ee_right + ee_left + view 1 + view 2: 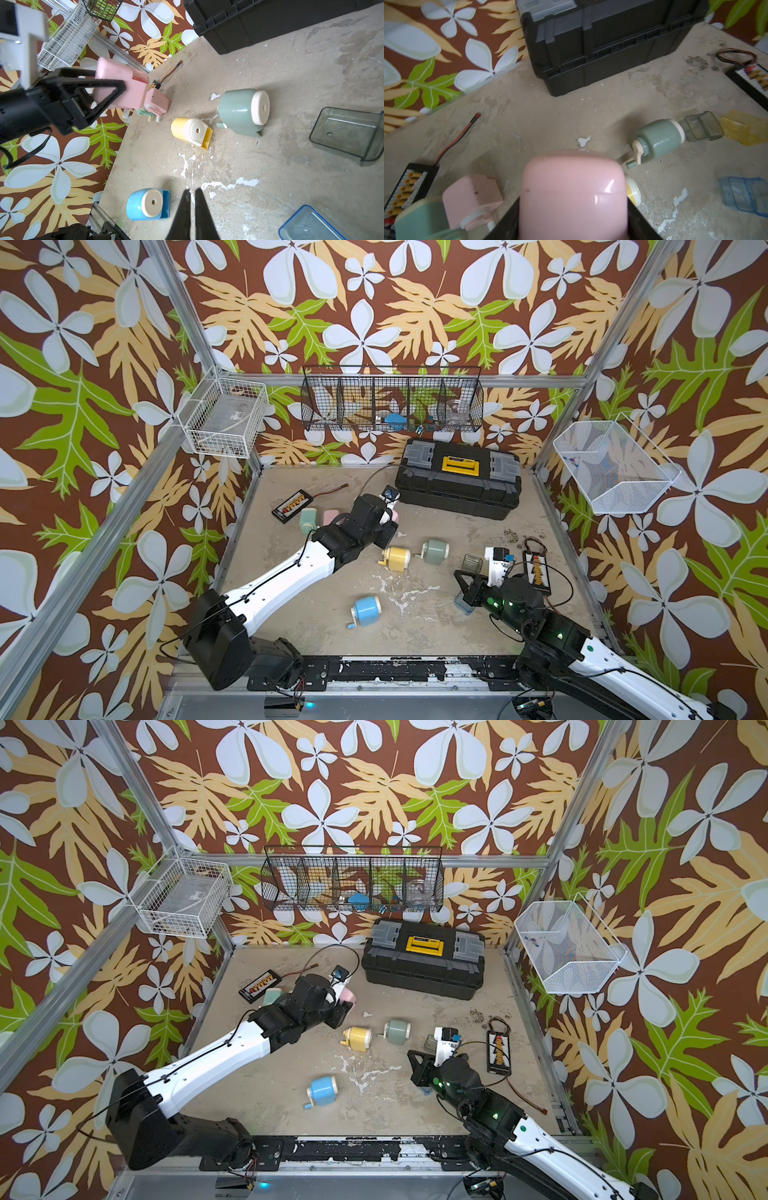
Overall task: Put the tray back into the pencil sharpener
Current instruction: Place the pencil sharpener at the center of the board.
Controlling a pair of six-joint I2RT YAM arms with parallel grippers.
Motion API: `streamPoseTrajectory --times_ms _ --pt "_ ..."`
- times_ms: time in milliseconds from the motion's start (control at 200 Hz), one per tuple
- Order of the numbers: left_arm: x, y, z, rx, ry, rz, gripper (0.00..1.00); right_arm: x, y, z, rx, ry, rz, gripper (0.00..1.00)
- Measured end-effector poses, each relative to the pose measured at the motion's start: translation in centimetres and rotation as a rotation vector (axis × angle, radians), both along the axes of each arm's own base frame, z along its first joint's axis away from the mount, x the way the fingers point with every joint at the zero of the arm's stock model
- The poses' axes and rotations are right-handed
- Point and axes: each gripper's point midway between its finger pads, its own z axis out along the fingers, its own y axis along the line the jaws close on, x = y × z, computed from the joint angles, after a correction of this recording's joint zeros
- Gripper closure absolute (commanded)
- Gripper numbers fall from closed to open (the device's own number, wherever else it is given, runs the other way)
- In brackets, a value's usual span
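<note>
My left gripper (pixel 573 207) is shut on a pink pencil sharpener (pixel 116 87) and holds it above the middle of the table, toward the back; a reddish clear part (pixel 140 75) shows at one end of it. On the table lie a blue sharpener (pixel 365 611), a yellow one (pixel 397 558) and a grey-green one (pixel 434 549). Loose trays lie to the right: a grey one (pixel 347 135), a blue one (pixel 307 224) and a yellow one (pixel 741 128). My right gripper (pixel 192 191) is shut and empty, hovering by the blue tray.
A second pink sharpener (pixel 473 199) and a mint one (pixel 308 520) lie under the left arm. A black toolbox (pixel 457 485) stands at the back. Charger boards lie at the left (pixel 293 506) and right (pixel 537 570). Wire baskets hang on the walls.
</note>
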Motion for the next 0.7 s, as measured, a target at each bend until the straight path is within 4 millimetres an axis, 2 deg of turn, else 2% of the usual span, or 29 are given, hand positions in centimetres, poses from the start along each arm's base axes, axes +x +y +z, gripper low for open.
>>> streamPoseTrajectory --times_ms 350,526,701 --pt "6.1 4.9 -5.2 -0.031 0.173 0.353 1.0 -0.4 -0.5 -1.4 -0.031 0.029 -0.001 0.91" --pt "8.4 5.2 -7.6 -0.034 0.211 0.458 1.0 -0.2 -0.6 -1.7 -0.043 0.031 -0.014 0.91" --pt "8.9 5.4 -10.2 -0.008 0.247 0.505 1.0 -0.1 -0.6 -2.0 -0.056 0.041 -0.018 0.91"
